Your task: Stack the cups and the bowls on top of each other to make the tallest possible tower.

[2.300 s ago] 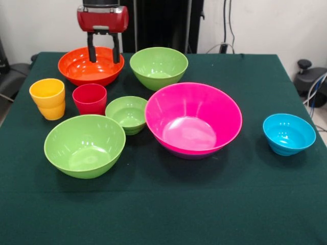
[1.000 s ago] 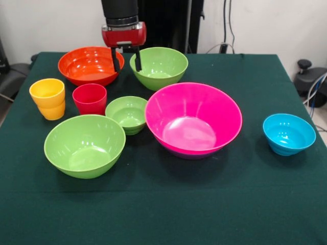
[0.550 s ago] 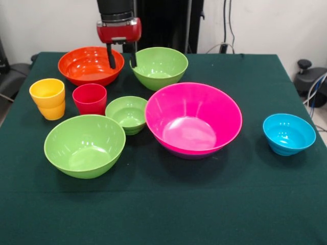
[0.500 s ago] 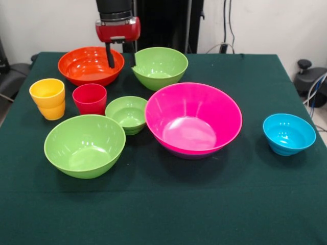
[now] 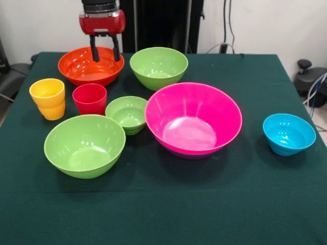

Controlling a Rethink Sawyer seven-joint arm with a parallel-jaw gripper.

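1. While nothing is stacked loose yet, the pink bowl sits mid-counter, nested on a purple bowl whose rim just peeks out beneath it.
2. Small green bowl is just beside the pink one, on the side toward the cups.
3. Red cup stands upright next to the small green bowl; yellow cup upright beside it, nearer the counter's left edge as seen from the front. Yellow one looks doubled, a second rim band showing low on its body.
4. Large green bowl sits toward the near edge, in front of the cups.
5. Second large green bowl is toward the far edge, beside the orange bowl near the far left corner.
6. Blue bowl is alone, well apart from the rest, near the right edge.
7. Pincer hangs over the orange bowl, fingers spread apart, tips down inside the bowl's outline, gripping nothing.
8. Counter has a dark green cloth.
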